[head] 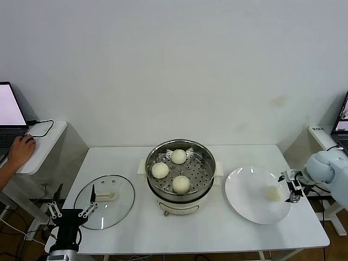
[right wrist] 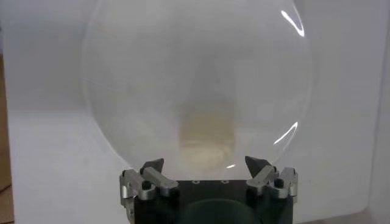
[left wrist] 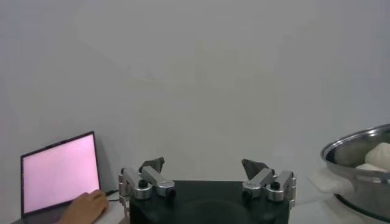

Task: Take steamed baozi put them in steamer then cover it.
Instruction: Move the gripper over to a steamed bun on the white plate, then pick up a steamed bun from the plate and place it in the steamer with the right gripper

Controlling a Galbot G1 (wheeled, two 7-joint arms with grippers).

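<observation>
I count four steamed baozi in all: three sit in the steamer (head: pixel 180 173), namely one at the back (head: pixel 178 156), one on my left side (head: pixel 160 170) and one at the front (head: pixel 181 184), and a fourth (head: pixel 272 192) lies alone on the plate (head: pixel 244 201). There is one steamer, one cover (head: pixel 105 201) and one white plate, all on one white worktop (head: pixel 217 231). I have two hands: my left hand (head: pixel 72 210) and my right hand (head: pixel 292 187). At the edges I see two laptops, one on my left (head: pixel 11 117) and one on my right (head: pixel 342 122), and one person's hand (head: pixel 20 151).
</observation>
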